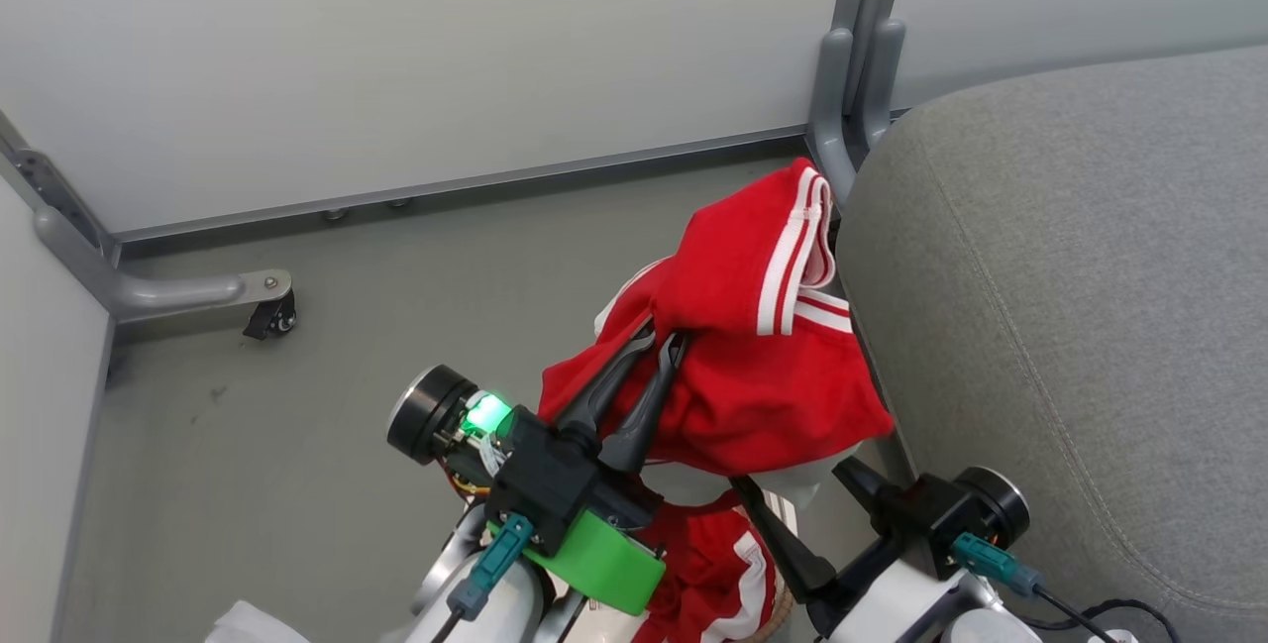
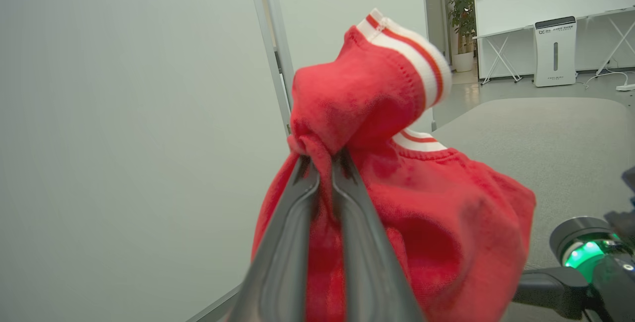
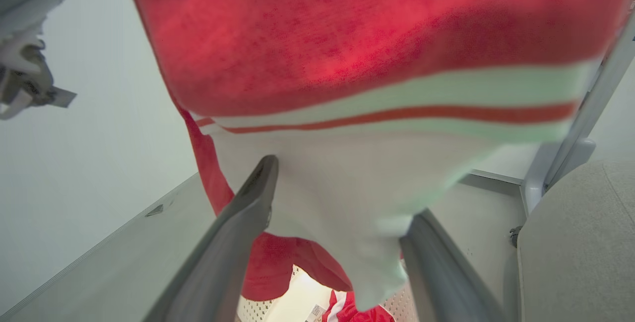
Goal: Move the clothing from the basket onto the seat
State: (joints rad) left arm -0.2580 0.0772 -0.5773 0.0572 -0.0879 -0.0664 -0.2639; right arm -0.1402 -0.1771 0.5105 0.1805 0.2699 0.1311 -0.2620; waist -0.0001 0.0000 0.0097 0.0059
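My left gripper (image 1: 664, 338) was pinched shut on a bunched fold of the red knit garment (image 1: 753, 326), holding it high, I judge, to pass it to my right gripper (another red garment (image 1: 708, 574) lay in the basket). It hung beside the grey seat (image 1: 1070, 276). My right gripper (image 1: 792, 480) gaped wide underneath, gripping nothing.

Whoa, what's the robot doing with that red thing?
The robot's left gripper is shut on a red garment, holding it up in the air beside the seat, not on it yet. The right gripper is open below, with the garment's white part hanging between its fingers. A second garment lies down in the basket.
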